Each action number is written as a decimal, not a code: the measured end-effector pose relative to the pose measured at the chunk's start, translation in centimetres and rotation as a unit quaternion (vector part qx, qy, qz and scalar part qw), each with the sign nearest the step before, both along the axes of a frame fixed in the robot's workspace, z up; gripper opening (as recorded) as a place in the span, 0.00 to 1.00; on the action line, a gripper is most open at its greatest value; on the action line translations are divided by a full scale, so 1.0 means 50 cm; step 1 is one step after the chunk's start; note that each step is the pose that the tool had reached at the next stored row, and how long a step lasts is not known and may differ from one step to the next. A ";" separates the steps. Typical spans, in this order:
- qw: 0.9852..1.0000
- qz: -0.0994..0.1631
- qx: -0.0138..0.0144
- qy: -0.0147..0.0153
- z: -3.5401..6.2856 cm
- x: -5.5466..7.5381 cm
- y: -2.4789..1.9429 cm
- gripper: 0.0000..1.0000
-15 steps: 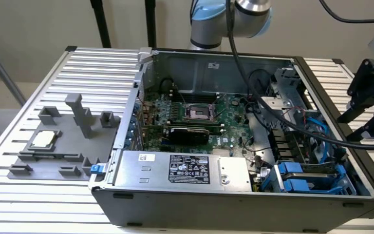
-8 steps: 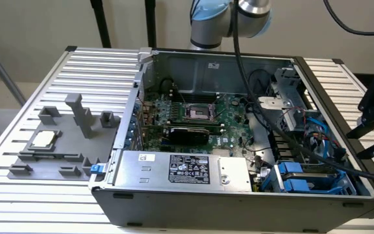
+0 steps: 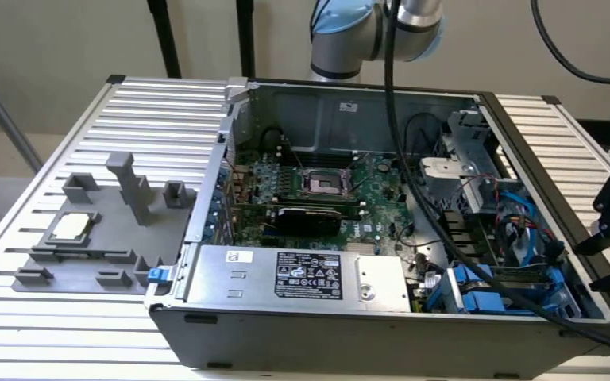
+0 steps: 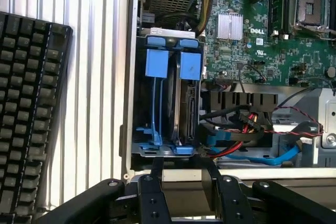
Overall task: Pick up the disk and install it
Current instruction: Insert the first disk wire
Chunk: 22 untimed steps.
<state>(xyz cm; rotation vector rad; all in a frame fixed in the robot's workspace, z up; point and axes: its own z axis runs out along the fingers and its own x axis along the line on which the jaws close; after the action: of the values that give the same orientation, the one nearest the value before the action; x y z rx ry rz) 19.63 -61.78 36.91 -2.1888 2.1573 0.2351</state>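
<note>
Hovering just outside the case (image 3: pixel 390 341) wall, gripper (image 4: pixel 182 170) has its fingers (image 4: pixel 156 182) spread with nothing between them.

Wrist view:
- The disk (image 4: pixel 185 106) stands on edge in the drive bay (image 4: pixel 152 153), with blue rails around it and a blue tab at its far end.
- It sits straight ahead of the fingertips and apart from them, with the case rim in between.
- A second blue carrier (image 4: pixel 156 93) sits just beside the disk in the next slot.
- A keyboard (image 4: pixel 29 114) lies off to one side of the gripper on the slatted table (image 4: pixel 94 77).
- The motherboard (image 4: pixel 262 35) lies farther in, toward the other side.

Exterior view adds:
- The arm (image 3: pixel 353 40) is by the right-hand case wall.
- A silver box (image 3: pixel 295 278) with a label sits inside the case.
- A grey fixture (image 3: pixel 104 230) holding a small chip (image 3: pixel 72 228) sits on the table outside the case.
</note>
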 end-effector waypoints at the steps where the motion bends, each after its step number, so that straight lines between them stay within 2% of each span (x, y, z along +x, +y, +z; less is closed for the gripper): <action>1: 1.000 0.000 0.000 0.000 -0.003 -0.002 -0.0009 0.42; 7: 1.000 0.011 0.004 0.000 -0.016 -0.029 -0.0011 0.42; 10: 1.000 0.019 0.005 0.000 -0.017 -0.038 -0.0011 0.42; 13: 0.999 0.038 0.005 0.000 -0.017 -0.040 -0.0012 0.42; 18: 0.997 0.083 0.006 0.000 -0.020 -0.041 -0.0011 0.42; 22: 0.993 0.117 0.010 0.000 -0.027 -0.041 -0.0011 0.42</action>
<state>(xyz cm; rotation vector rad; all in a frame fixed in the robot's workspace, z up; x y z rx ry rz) 17.60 -61.84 35.58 -2.4276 1.8866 0.2663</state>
